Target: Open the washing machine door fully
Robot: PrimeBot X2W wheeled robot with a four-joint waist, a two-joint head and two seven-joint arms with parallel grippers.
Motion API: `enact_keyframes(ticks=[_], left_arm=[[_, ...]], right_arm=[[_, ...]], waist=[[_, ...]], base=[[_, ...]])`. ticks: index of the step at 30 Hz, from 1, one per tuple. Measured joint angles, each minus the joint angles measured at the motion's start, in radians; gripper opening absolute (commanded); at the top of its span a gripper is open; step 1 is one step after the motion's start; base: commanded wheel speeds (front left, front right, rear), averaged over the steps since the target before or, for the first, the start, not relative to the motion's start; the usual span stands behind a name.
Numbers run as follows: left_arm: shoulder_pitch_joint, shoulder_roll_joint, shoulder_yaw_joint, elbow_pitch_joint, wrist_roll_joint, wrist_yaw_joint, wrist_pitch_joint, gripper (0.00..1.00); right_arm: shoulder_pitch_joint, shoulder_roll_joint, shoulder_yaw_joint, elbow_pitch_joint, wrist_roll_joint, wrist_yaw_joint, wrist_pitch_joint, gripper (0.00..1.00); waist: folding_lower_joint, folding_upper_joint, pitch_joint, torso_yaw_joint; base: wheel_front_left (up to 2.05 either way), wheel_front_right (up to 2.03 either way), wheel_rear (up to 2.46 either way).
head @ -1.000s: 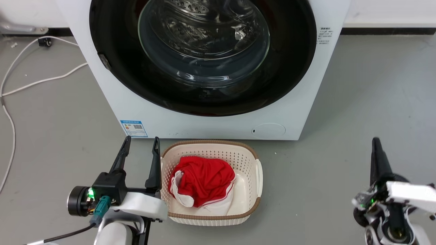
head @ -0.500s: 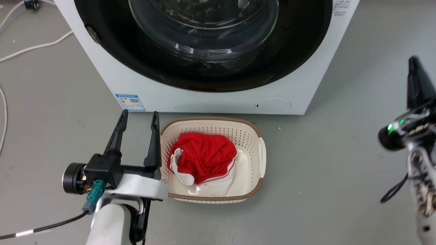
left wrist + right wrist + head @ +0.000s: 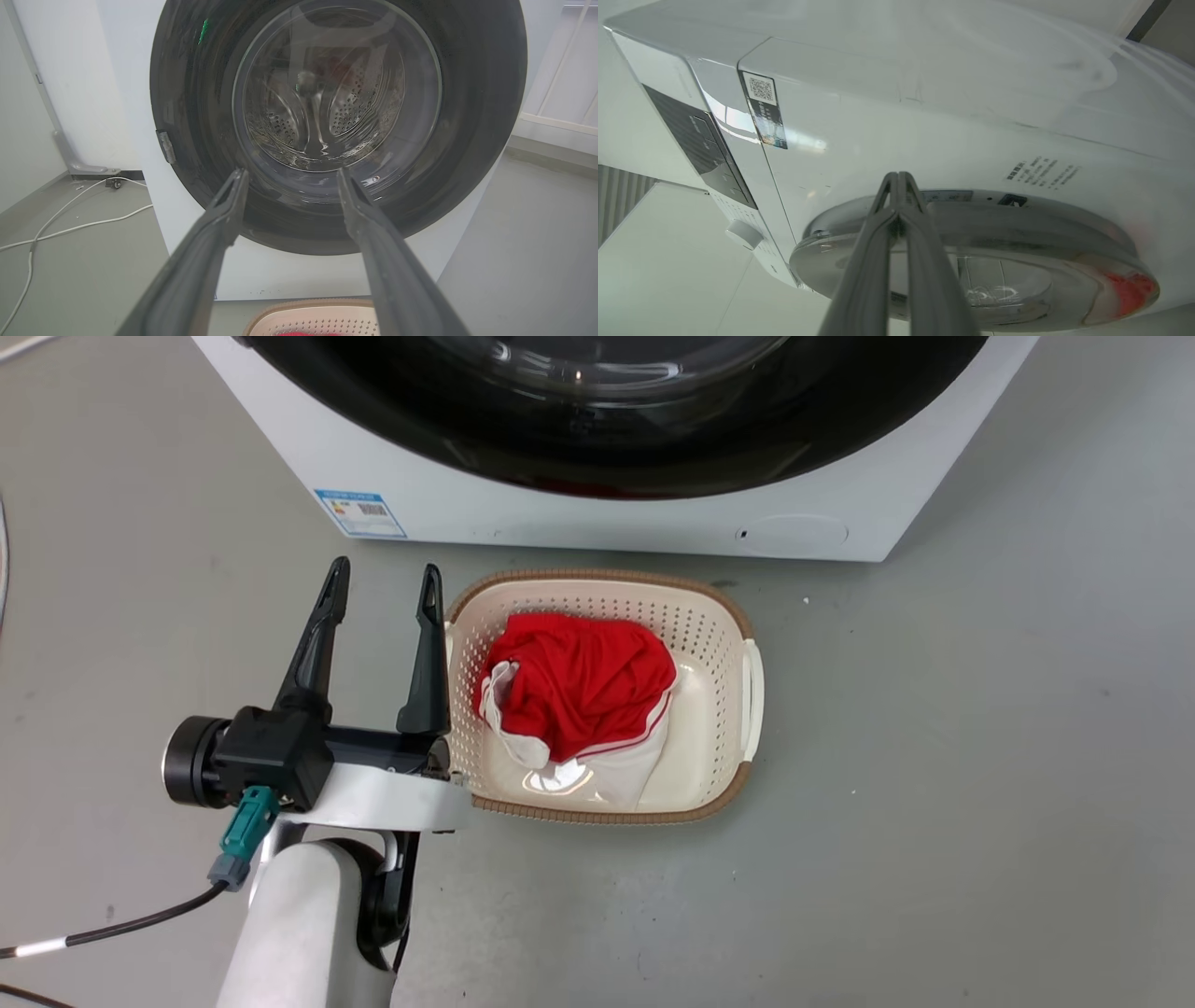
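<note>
Risk: right gripper point(image 3: 899, 179) tips pinched together, holding nothing. On glossy door point(image 3: 1017, 233) edge they may skid, get no purchase, and door won't swing wider. Contact with door: cannot tell.
Door slightly ajar, not flush on machine point(image 3: 560, 518) front.
Left gripper point(image 3: 385, 569) wide, empty, at about door height, well above basket point(image 3: 752, 686); sideways drift wouldn't nudge it.
Basket on floor point(image 3: 934, 803) just before machine, below door; swing probably clears, not certain.
</note>
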Motion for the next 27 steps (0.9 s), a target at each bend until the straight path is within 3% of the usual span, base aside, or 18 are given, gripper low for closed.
enact_keyframes(ticks=[6, 15, 27], left_arm=[[-0.027, 0.000, -0.005, -0.017, -0.005, 0.003, 0.000, 1.00], [-0.068, 0.000, -0.019, -0.044, -0.009, 0.003, 0.000, 1.00], [-0.083, 0.000, -0.029, -0.062, -0.011, 0.002, 0.000, 1.00]], right_arm=[[-0.167, -0.010, 0.132, 0.131, -0.050, 0.000, 0.060, 0.00], [-0.328, 0.042, 0.241, 0.276, -0.092, 0.000, 0.120, 0.00], [-0.372, 0.044, 0.270, 0.279, -0.068, 0.000, 0.238, 0.00]], waist=[[0.0000, 0.0000, 0.055, 0.014], [0.0000, 0.0000, 0.132, 0.027], [0.0000, 0.0000, 0.178, 0.036]], base=[[0.00, 0.00, 0.00], [0.00, 0.00, 0.00], [0.00, 0.00, 0.00]])
